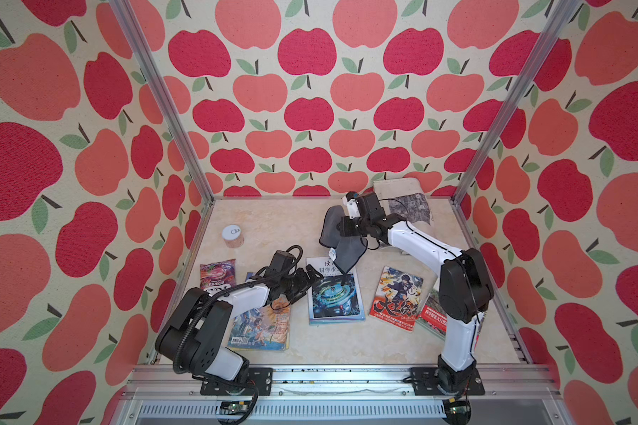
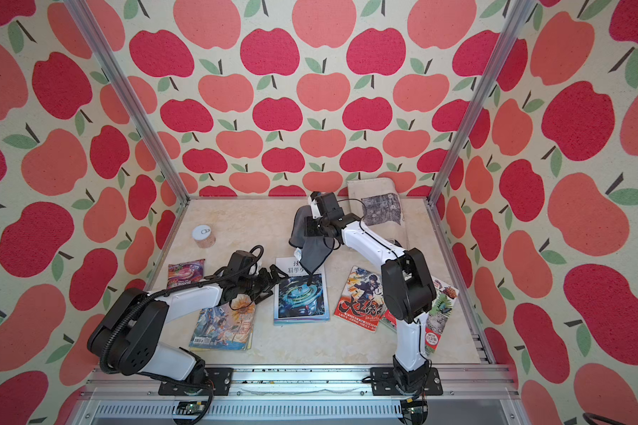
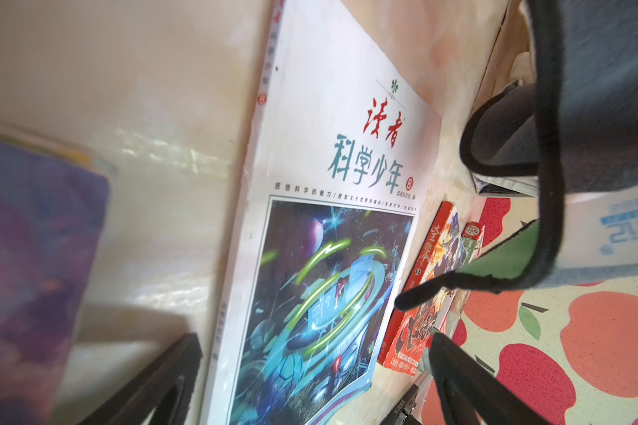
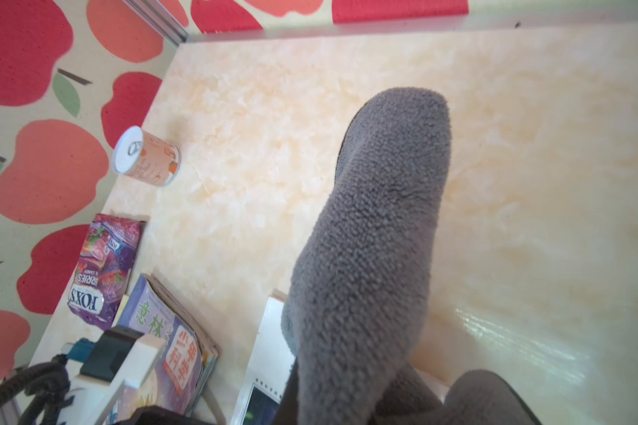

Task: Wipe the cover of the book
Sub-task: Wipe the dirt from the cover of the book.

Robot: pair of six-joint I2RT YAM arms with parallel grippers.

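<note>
Right gripper [image 1: 344,231] is clamped on a grey cloth [image 1: 348,254], raised above the back-centre of the table [image 1: 273,228] — jaws mostly hidden by fabric in both top views. Cloth is bunched above the grip and hangs down below it, w/ lowest corner dangling over the far half of the book [image 1: 334,300]; can't tell if the tip touches the cover. Left gripper [image 1: 305,285] has jaws wide apart, nothing btwn them, low and just beside the book's left edge. In the left wrist view its fingers [image 3: 155,386] show either side of the cover.

Book lies flat, cover up, mid-table btwn the arms — white top, blue space pic below. To its left: comic [image 1: 260,327] partly under left arm, candy bag [image 1: 217,272], can [image 1: 233,235] nearer the back. To its right: red manga [image 1: 396,298]. Newspaper [image 1: 406,202] at the back wall
</note>
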